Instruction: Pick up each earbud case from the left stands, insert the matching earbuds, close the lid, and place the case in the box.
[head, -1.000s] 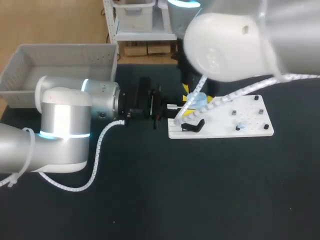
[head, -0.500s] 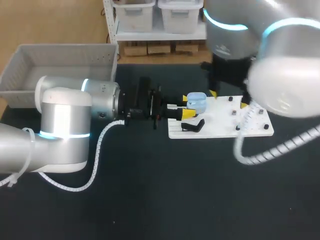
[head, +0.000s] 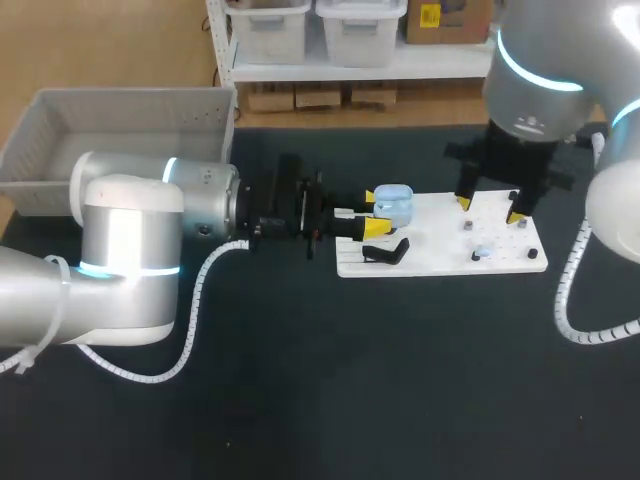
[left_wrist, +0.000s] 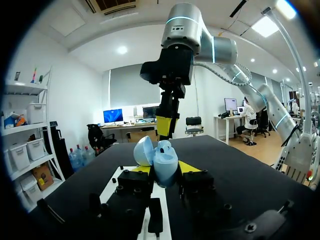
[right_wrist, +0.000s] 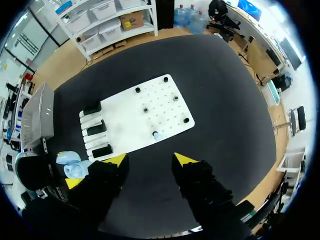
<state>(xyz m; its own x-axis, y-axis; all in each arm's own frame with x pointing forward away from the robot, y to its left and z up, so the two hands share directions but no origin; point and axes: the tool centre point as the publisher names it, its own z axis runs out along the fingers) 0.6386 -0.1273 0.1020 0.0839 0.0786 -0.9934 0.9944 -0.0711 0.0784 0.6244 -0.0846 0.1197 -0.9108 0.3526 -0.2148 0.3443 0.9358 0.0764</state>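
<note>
The right arm (head: 545, 70) has swung away from the top middle of the frame, where it hid the board, out to the upper right. Its jaws now hang apart over the right half of the white board (head: 440, 258), yellow fingertips (head: 463, 203) pointing down with nothing between them. The left arm (head: 130, 260) has not shifted: it reaches in from the left of the frame, its jaws clamped on the pale blue earbud case (head: 392, 205) at the board's left end, just right of centre. The case's lid stands open, clearest in the left wrist view (left_wrist: 160, 162). A black stand (head: 385, 252) sits on the board just below the case. A small pale earbud (head: 482, 251) lies on the board's right part, below the right jaws. The grey box (head: 60, 130) sits on the dark counter (head: 400, 380) at upper left.
</note>
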